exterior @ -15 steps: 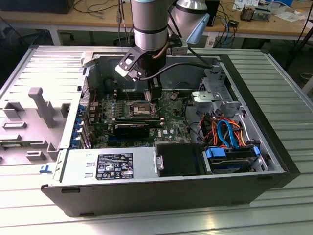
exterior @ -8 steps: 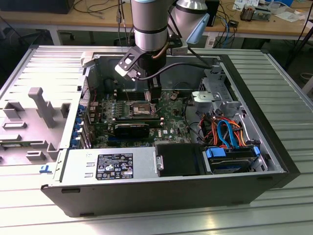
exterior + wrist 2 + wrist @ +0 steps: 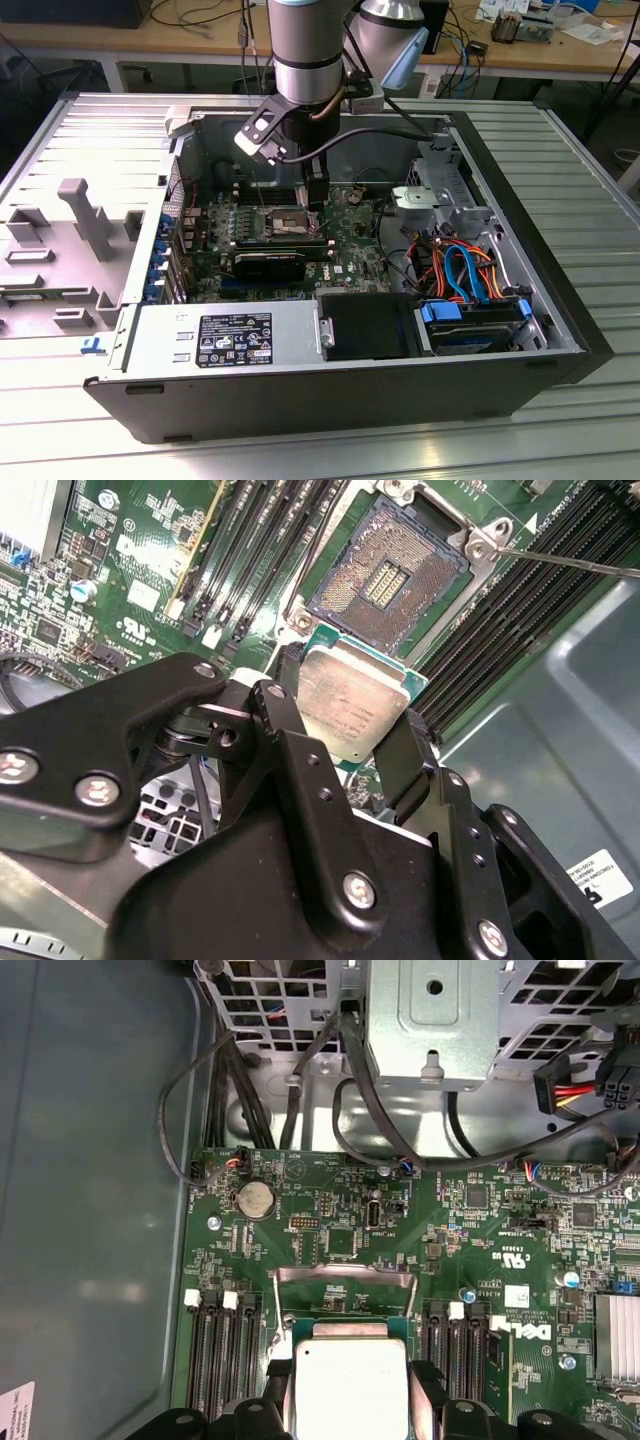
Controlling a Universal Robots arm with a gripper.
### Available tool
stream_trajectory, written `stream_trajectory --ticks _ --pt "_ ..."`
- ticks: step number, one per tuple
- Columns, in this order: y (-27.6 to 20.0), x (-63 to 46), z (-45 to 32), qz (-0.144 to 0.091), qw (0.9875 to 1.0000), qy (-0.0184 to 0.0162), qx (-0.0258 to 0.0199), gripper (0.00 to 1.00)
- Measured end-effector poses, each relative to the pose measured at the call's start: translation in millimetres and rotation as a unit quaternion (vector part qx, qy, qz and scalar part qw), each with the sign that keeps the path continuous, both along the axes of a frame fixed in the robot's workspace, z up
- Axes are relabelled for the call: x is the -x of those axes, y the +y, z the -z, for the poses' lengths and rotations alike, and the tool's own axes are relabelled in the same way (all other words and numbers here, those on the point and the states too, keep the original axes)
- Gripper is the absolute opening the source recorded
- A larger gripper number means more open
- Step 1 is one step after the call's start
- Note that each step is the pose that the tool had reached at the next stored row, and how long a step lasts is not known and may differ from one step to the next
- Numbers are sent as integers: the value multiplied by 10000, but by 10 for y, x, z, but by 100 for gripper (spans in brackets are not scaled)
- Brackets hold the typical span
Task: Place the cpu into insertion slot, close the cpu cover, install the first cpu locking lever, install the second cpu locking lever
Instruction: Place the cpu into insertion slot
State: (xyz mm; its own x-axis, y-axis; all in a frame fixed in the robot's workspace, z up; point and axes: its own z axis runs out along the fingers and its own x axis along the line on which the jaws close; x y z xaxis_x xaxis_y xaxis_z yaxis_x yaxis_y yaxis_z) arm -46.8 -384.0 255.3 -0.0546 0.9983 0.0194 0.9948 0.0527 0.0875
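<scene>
The end effector (image 3: 348, 735) is closed on the cpu (image 3: 350, 705). Its 2 black fingers (image 3: 285, 720) press on 2 opposite edges of the chip, so the opening between them is exactly as wide as the chip. The silver top of the cpu faces the cameras in both wrist views.

In the exterior view the arm (image 3: 305, 50) stands in the upper middle of the frame. It reaches down into the open computer case (image 3: 300, 395), which lies on the desk (image 3: 570, 430). The end effector is over the green motherboard (image 3: 350, 245), a little left of the frame's centre.

In the second wrist view the insertion slot (image 3: 385, 585) is uncovered and its dark field of contacts is fully visible. The cpu hangs just beside it and, as far as I can judge, apart from it.

In the first wrist view a thin silver frame (image 3: 345, 1278) stands up beyond the chip. I take it for the cpu cover, swung open. A thin metal rod (image 3: 570, 562) at the corner of the slot seems to be 1 locking lever, lying free.

By my judgement, 0 of the 4 steps is complete. The cpu is carried but not seated, the cover is not closed, and both levers are not installed.
</scene>
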Motion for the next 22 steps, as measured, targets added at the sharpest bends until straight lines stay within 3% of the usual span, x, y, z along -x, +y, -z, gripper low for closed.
stream_trajectory --ticks 22 --pt "0 0 2 169 9999 0 1 54"
